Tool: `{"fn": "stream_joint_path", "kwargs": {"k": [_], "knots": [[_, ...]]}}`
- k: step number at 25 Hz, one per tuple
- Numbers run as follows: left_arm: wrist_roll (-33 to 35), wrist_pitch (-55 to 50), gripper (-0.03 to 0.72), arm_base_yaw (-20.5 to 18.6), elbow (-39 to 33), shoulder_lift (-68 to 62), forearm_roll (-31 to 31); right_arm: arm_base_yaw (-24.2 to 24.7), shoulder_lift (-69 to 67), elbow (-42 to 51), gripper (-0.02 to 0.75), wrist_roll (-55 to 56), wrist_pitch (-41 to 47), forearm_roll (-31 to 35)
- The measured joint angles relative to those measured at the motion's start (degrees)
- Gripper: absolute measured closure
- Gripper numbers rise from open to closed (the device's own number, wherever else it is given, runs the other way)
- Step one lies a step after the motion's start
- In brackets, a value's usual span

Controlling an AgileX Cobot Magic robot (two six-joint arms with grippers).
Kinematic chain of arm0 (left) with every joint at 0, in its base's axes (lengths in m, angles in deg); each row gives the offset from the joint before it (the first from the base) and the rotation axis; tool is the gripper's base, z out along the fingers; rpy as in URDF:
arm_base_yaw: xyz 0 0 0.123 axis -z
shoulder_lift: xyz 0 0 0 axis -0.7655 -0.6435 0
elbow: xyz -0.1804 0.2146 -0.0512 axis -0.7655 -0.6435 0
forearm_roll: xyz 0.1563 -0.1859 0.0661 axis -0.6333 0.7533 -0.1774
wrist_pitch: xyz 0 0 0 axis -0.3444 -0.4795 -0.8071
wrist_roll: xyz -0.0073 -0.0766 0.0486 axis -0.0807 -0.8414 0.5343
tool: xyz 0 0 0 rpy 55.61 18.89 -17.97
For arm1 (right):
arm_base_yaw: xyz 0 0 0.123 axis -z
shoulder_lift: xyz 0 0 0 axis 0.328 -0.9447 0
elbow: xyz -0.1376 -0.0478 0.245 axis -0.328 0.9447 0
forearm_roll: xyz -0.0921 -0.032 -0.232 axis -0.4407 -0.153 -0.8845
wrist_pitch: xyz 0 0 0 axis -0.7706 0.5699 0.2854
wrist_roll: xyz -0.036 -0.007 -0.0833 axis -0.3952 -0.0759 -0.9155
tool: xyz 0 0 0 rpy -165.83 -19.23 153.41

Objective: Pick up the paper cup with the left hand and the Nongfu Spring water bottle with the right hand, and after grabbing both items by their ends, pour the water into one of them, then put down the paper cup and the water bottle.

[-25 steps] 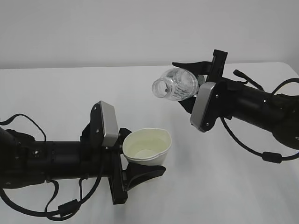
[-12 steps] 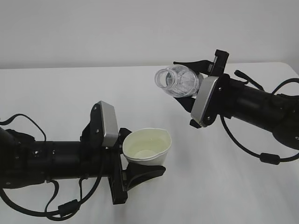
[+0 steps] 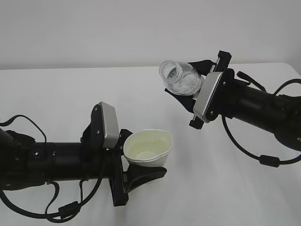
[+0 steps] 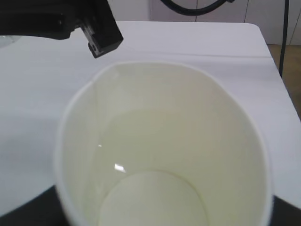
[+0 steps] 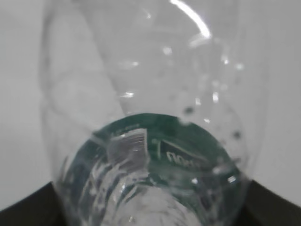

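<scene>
My camera looks along the clear bottle; its green label sits low, droplets dotting the wall above it.

The white paper cup sits upright, holding shallow water; the clear uncapped bottle tilts, mouth raised leftward.

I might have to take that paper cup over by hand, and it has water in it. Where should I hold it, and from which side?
Hold the paper cup around its tapered wall just under the rolled rim, coming from its free right side; the left hand covers the other side. It looks thin and already squeezed oval, so grip lightly and keep it upright.
</scene>
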Motion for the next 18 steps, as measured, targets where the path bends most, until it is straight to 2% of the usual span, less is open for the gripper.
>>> {"fn": "stream_joint_path", "kwargs": {"k": [18], "knots": [[0.0, 0.0, 0.241, 0.0, 0.0, 0.0, -0.3, 0.0, 0.0, 0.0, 0.268, 12.4, 0.0, 0.0]]}}
